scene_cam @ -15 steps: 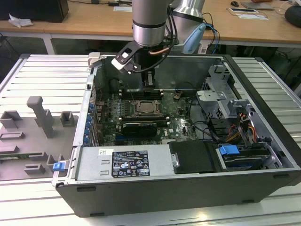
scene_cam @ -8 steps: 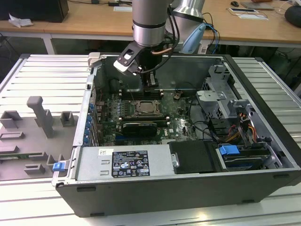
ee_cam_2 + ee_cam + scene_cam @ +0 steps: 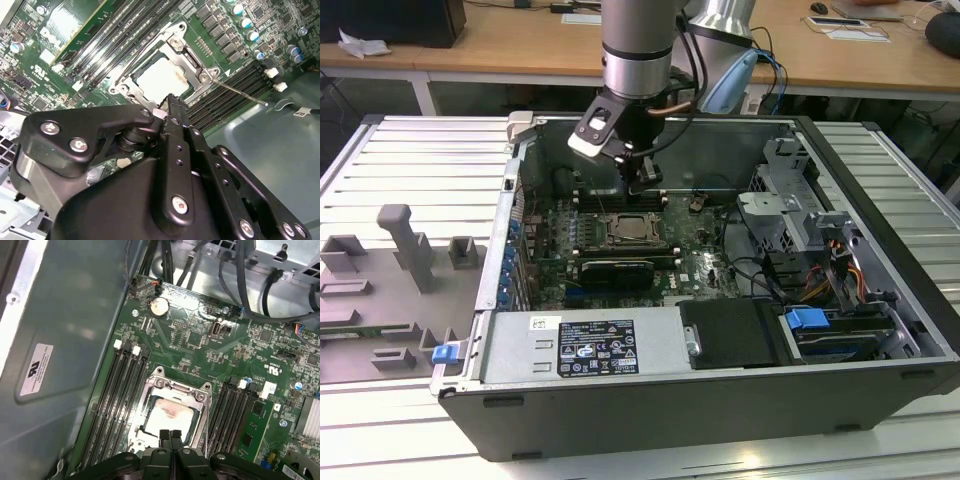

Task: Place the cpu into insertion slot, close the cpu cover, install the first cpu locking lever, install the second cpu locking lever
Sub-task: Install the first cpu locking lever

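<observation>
- Silver-grey and flat, the cpu [image 3: 167, 415] lies in the insertion slot [image 3: 636, 230], in the middle of the exterior view inside the open computer case [image 3: 720, 420]. Its top is matte, with a faint brownish smear.
- Over it sits the cpu cover [image 3: 159, 386], a thin bright steel frame with a big square window. I judge it to be down flat, but I cannot tell whether it is latched.
- My gripper [image 3: 169, 436] hangs just above one edge of that frame, its two black fingers pressed together with nothing between them.
- One locking lever [image 3: 240, 93], a thin springy wire rod, stands out from the socket's corner over the long dark memory slots [image 3: 117, 390].
- My tips are hard and narrow and the wire is round and slick. A push that lands off its line could slip and scrape the green board [image 3: 200, 340] with its tiny soldered parts.
- A half-hooked lever could spring back up.
- Pressing the frame off-centre could tilt the chip on the fine pins beneath and bend them.
</observation>
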### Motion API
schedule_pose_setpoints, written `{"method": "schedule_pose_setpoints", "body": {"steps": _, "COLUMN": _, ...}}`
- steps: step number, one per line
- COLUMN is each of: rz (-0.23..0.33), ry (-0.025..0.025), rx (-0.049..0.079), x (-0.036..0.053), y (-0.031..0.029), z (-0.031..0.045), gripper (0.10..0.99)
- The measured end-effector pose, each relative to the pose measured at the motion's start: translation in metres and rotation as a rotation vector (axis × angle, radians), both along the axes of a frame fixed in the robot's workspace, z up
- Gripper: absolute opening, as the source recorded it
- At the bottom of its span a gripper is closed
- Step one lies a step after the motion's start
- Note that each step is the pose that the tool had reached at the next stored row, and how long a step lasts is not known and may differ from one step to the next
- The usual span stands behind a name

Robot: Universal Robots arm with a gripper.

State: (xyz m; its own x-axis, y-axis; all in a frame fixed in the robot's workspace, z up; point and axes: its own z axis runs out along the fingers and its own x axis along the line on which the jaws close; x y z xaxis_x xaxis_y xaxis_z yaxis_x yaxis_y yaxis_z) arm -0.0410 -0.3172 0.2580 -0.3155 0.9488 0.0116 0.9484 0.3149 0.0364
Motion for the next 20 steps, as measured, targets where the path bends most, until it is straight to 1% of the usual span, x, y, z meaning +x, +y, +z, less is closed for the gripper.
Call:
{"method": "schedule_pose_setpoints", "body": {"steps": 14, "rz": 0.11, "ry": 0.0, "rx": 0.0, "x": 0.0, "y": 0.0, "z": 0.0, "gripper": 0.11}}
{"method": "schedule_pose_setpoints", "body": {"steps": 16, "rz": 0.139, "ry": 0.0, "rx": 0.0, "x": 0.0, "y": 0.0, "z": 0.0, "gripper": 0.11}}
{"method": "schedule_pose_setpoints", "body": {"steps": 20, "rz": 0.169, "ry": 0.0, "rx": 0.0, "x": 0.0, "y": 0.0, "z": 0.0, "gripper": 0.11}}
